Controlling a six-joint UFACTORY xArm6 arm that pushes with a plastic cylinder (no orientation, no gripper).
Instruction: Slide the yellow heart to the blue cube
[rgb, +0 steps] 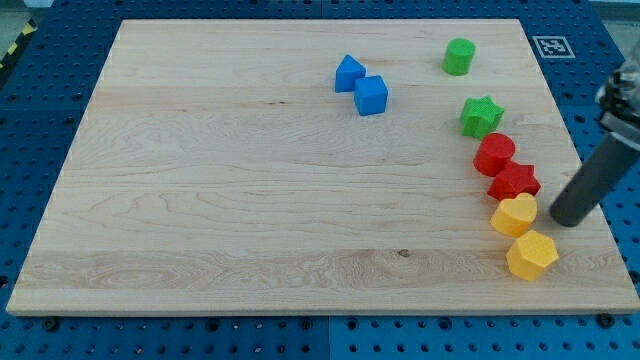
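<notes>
tip (565, 221) right of yellow heart (515, 215), near board edge (590, 215)
</notes>
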